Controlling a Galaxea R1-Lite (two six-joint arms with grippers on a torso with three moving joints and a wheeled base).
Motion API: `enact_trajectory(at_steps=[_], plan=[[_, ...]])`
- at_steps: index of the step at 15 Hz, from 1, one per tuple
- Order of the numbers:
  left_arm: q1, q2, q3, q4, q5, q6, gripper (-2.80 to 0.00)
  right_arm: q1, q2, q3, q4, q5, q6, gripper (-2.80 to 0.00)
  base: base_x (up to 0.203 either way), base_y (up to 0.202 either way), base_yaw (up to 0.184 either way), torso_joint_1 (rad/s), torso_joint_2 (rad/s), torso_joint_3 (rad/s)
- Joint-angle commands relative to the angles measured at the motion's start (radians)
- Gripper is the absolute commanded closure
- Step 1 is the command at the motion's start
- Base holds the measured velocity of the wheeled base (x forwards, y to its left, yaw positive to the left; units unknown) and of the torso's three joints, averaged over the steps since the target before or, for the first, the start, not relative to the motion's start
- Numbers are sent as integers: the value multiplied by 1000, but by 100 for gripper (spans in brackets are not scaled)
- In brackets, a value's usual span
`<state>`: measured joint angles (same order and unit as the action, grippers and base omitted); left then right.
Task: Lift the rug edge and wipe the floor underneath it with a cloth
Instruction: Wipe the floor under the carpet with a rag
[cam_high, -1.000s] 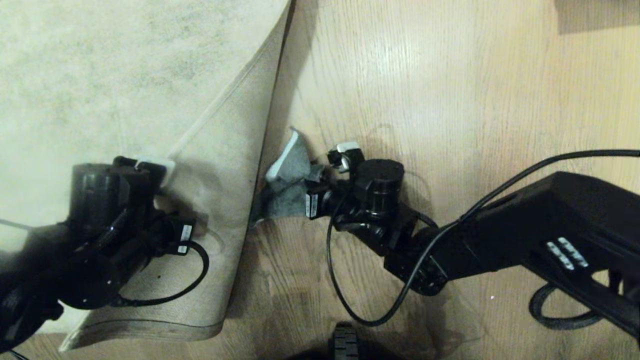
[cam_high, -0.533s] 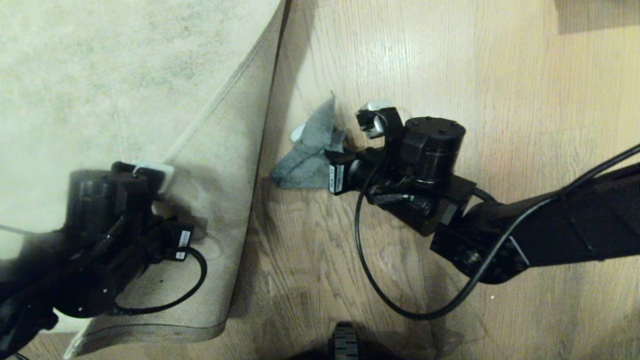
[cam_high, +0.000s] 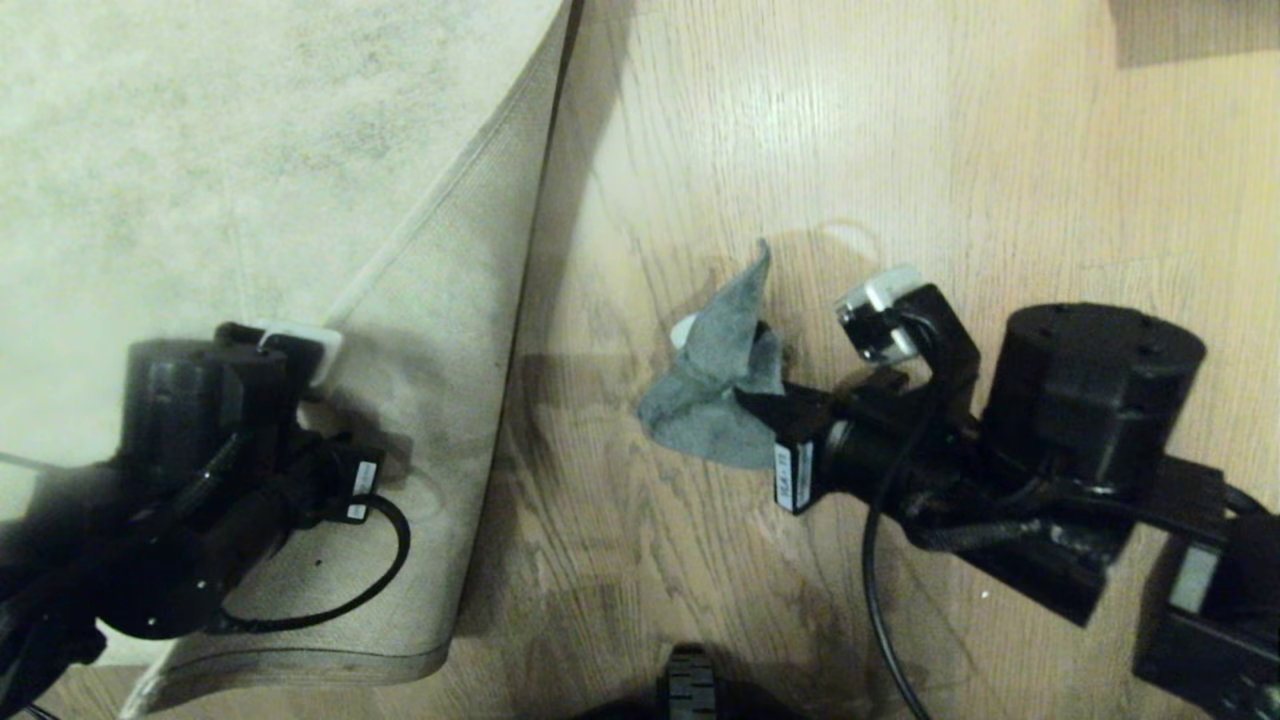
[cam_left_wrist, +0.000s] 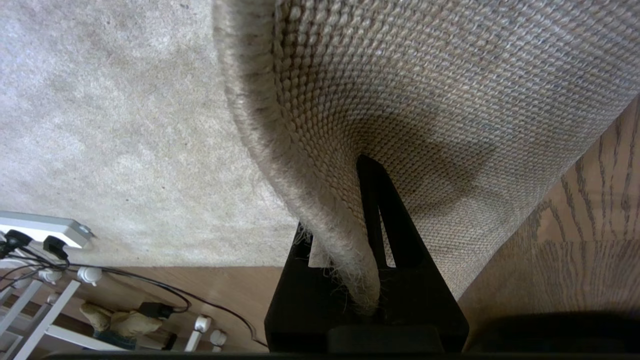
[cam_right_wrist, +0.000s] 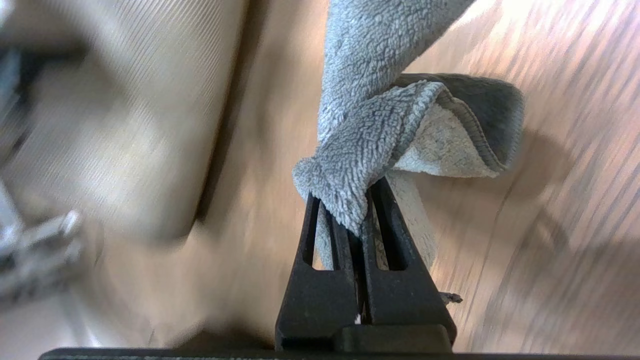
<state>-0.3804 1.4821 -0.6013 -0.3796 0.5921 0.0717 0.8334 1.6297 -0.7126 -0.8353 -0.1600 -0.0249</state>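
left pincer at far left, clamped on rug edge, fold lifted so tan woven backing faces up, mottled pile lies beyond it. power strip with plugs sits on rug in left wrist view. floor, light wood planks, bare right of fold. cloth near middle, well apart from rug, bunched, grey side out. right pincer at right, fingers together on cloth, pale side showing in fold.
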Motion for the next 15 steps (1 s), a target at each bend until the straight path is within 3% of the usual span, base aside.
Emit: enact_trajectory(at_steps=[1, 7, 15], plan=[[0, 0, 0, -4, 3, 0, 0, 74, -95, 108, 0, -3, -1, 0, 0, 0, 0, 0, 0, 0], [0, -4, -2, -4, 5, 0, 0, 176, 162, 87, -73, -1, 19, 0, 0, 0, 0, 0, 0, 0], [0, 0, 0, -4, 5, 0, 0, 190, 588, -294, -196, 1, 130, 0, 0, 0, 0, 0, 0, 0]])
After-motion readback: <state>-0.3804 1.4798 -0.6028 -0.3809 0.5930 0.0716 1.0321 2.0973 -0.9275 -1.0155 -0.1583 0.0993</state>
